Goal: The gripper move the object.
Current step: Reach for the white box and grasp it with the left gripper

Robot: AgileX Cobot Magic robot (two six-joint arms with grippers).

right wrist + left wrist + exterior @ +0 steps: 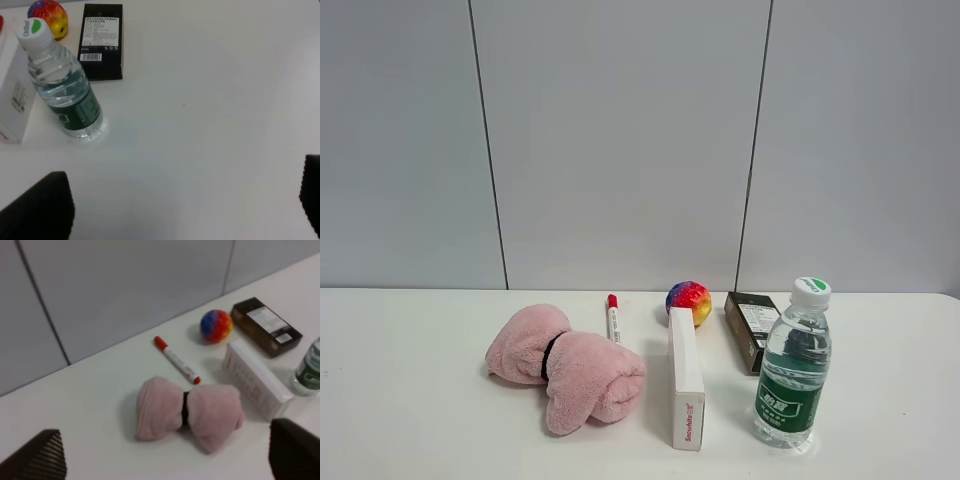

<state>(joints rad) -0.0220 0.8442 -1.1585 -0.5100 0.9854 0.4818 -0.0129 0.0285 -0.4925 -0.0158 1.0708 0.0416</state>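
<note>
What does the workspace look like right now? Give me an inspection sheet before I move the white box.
Surface: white table, no spills seen.
Job's things: long white box lying between pink towel and water bottle, not gripped.
Clutter: pink towel; red-capped marker; rainbow ball; dark box; water bottle upright, capped.
End effectors: left end effector and right end effector both open, holding nothing, above the table.
Cables: nothing seen.
Surroundings: grey panelled wall behind the table.

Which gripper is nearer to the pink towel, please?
Left. The left gripper is open, facing the towel; the right gripper faces the bottle, its camera missing the towel.
</note>
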